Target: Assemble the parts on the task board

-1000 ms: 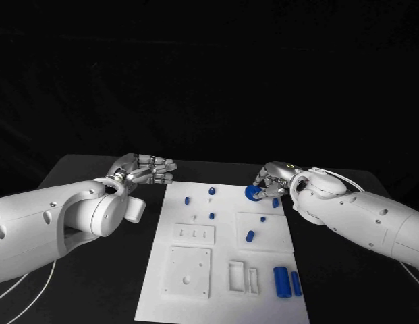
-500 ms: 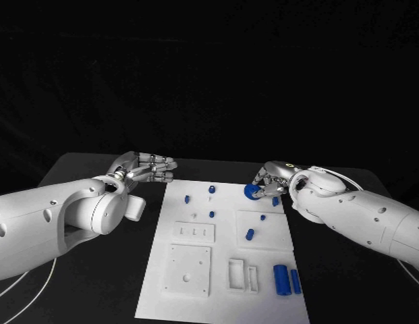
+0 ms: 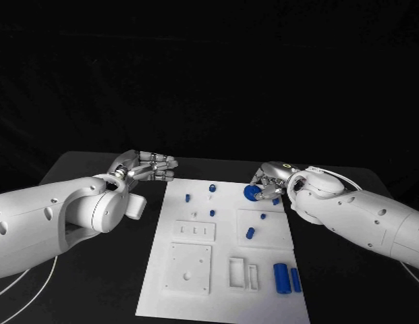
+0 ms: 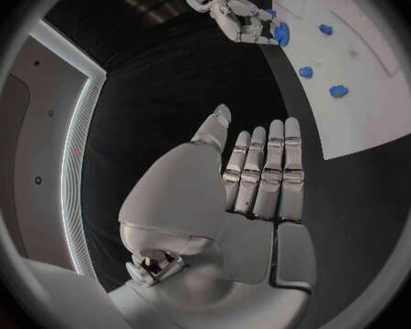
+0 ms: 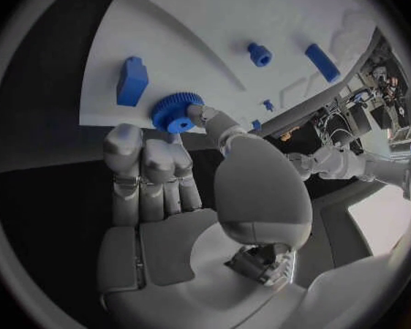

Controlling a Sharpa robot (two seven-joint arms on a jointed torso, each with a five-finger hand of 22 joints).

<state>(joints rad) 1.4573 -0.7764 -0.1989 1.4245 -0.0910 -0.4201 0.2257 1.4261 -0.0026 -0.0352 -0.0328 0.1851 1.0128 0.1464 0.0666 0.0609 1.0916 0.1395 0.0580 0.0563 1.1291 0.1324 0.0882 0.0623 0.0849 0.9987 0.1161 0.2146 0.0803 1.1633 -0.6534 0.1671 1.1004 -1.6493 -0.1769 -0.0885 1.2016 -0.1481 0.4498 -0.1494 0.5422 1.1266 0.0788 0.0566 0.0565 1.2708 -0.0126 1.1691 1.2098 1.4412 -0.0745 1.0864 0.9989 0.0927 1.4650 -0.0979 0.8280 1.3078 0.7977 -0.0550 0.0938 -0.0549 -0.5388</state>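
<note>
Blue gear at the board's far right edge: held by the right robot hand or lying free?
Held. The right robot hand pinches the blue gear between thumb and fingers at the edge of the task board.

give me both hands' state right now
Left hand: open, holding nothing.
Right hand: holding the blue gear.

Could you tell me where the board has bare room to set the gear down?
Bare patches on the white task board: its near left corner and beside the two blue cylinders. It is crowded where the right hand holds the blue gear.
</note>
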